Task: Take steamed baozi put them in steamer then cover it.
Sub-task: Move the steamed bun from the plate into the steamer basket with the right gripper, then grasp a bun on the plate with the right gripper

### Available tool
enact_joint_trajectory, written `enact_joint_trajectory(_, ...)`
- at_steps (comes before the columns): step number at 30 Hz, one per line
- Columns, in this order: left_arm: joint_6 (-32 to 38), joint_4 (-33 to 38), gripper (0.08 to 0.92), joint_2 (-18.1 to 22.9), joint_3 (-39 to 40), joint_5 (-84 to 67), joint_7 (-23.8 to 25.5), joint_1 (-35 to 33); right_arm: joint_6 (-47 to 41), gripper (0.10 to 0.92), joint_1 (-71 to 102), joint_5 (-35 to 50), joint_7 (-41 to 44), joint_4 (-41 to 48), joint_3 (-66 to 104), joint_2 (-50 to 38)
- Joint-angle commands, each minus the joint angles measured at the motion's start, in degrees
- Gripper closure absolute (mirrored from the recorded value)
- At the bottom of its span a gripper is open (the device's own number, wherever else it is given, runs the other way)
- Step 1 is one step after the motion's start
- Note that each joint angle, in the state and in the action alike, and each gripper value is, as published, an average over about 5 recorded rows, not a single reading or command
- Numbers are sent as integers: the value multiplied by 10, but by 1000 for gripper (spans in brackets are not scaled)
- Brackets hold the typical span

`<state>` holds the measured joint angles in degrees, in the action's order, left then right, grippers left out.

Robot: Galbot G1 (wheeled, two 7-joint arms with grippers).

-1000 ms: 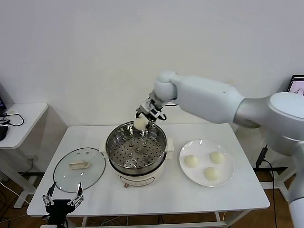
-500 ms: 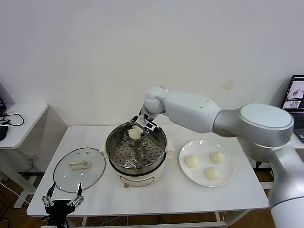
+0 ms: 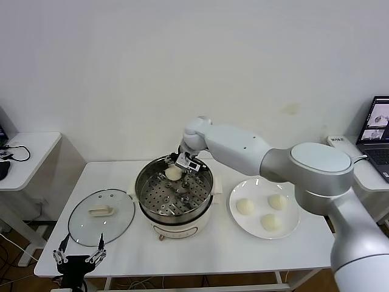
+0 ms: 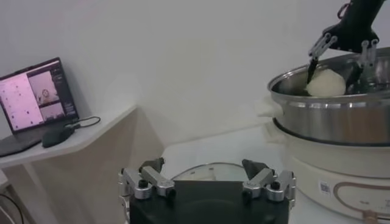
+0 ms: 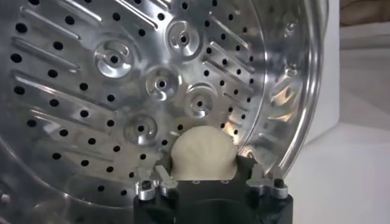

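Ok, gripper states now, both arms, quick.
Left gripper: open, holding nothing, parked low at the table's front-left edge.
Right gripper: open, fingers either side of the baozi resting on the steamer tray.

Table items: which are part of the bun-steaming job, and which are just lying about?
Part of the job:
- baozi on the steamer tray
- three baozi on the plate
- steamer
- glass lid
- right gripper, jaws open

Lying about:
- laptop
- side table
- left gripper, parked
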<state>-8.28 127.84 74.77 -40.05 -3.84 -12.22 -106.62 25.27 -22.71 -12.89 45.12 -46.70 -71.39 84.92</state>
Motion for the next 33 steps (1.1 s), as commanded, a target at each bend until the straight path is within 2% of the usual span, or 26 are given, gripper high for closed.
enact_joint_trajectory(1,0,0,177,0,0,0,-1,0,4,205,-2,21,0,-3,1,-2)
enact_joint_trajectory(5,0,3,177,1,0,0,-1,-2,-65,203,-46,111,46,-63,-8,-40)
enact_joint_trajectory(10,-2,10,177,-6,-5,-2,0,-2,-203,203,-114,219,100,-155,-9,-106)
enact_joint_trajectory(16,-9,18,177,-19,-18,-7,11,2,-367,202,-163,257,123,-255,-1,-198)
enact_joint_trajectory(19,-14,23,177,-27,-24,-15,14,7,-423,203,-182,283,128,-299,-5,-257)
enact_joint_trajectory(25,-24,27,177,-39,-33,-27,18,15,-473,202,-186,299,132,-375,-17,-365)
enact_joint_trajectory(33,-26,25,177,-44,-31,-27,19,20,-476,202,-90,246,131,-416,8,-478)
